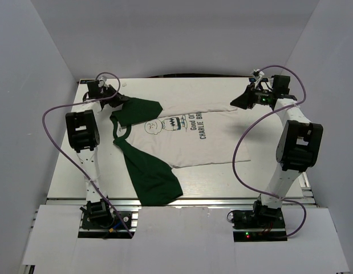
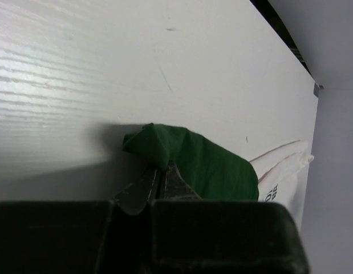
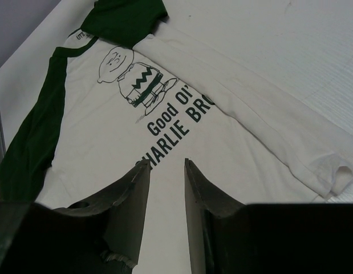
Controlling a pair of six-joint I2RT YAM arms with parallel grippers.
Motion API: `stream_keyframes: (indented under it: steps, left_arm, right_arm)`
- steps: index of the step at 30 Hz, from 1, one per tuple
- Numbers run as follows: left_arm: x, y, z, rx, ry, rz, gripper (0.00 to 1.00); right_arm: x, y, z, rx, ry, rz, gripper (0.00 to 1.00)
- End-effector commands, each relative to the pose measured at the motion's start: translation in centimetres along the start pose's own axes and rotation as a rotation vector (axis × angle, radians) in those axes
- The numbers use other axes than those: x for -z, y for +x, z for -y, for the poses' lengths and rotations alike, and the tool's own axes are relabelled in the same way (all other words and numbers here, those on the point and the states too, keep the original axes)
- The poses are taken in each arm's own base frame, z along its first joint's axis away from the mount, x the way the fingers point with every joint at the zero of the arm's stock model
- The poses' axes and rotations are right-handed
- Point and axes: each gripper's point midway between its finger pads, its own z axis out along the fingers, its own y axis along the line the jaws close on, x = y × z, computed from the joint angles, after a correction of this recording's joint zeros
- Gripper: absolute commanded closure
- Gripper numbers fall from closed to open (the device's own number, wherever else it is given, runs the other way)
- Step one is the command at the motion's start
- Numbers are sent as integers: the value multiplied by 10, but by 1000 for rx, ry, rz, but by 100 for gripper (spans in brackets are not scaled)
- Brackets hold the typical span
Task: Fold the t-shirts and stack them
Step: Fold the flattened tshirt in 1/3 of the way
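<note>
The white t-shirt with dark green sleeves lies spread on the table, printed side up, with the cartoon figure and "Charlie Brown" text showing. Its near green sleeve reaches toward the front edge. My left gripper is shut on the bunched far green sleeve, low over the table at the back left. My right gripper is open and empty, over the far right part of the shirt. In the right wrist view its fingertips hang above the white cloth just below the text.
The white table is boxed in by grey walls on the left, right and back. Purple cables loop beside both arms. An aluminium rail runs along the front edge. A folded hem corner lies at my right gripper's right.
</note>
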Motion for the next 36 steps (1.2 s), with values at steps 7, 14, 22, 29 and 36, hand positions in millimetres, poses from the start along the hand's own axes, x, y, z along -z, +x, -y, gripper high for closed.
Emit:
stream_keyframes:
  steps: [7, 14, 22, 29, 36]
  left_arm:
    - [76, -29, 122, -282, 336, 157, 100]
    - [119, 4, 153, -337, 431, 115, 100]
    - [146, 73, 146, -303, 499, -39, 100]
    - [175, 134, 138, -326, 563, -144, 100]
    - [198, 176, 134, -363, 640, -212, 100]
  right_arm:
    - [13, -13, -24, 50, -29, 28, 64]
    - [15, -9, -31, 47, -37, 30, 64]
    - [18, -13, -35, 57, -37, 39, 64]
    - [19, -13, -37, 52, -40, 40, 64]
    - [20, -12, -40, 46, -39, 39, 64]
